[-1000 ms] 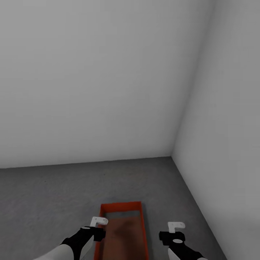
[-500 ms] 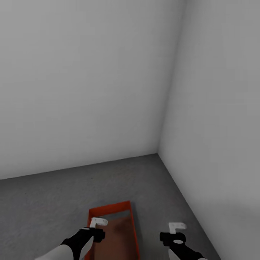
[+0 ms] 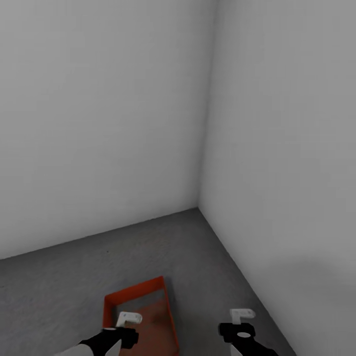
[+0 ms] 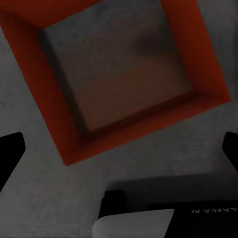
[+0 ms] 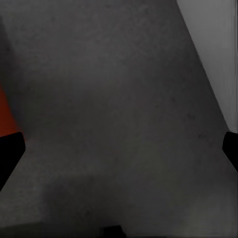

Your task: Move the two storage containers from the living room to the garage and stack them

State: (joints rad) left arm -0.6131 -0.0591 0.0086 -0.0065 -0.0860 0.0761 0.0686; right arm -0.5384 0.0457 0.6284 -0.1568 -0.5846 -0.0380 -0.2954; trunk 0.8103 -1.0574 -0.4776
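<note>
One orange-red storage container [image 3: 134,292] rests on the garage's dark grey concrete floor [image 3: 198,257], open side up and with nothing in it. My left gripper [image 3: 127,319] hovers open over its near part; the left wrist view looks straight down into the container [image 4: 124,84], with the black fingertips [image 4: 10,148] spread wide on either side. Off to the container's right, over bare floor, hangs my right gripper [image 3: 242,314], open too and holding nothing. In the right wrist view a sliver of the container [image 5: 6,119] shows at the edge.
Two plain pale grey walls, one ahead [image 3: 99,123] and one to the right [image 3: 287,148], meet in a corner [image 3: 199,207] beyond the container. The right wall runs close past my right arm. Part of my own base [image 4: 134,223] shows in the left wrist view.
The whole head picture has swung, so the camera turned right; the corner and container now sit further left in it. Both grippers stay open and the container lies still on the floor.
</note>
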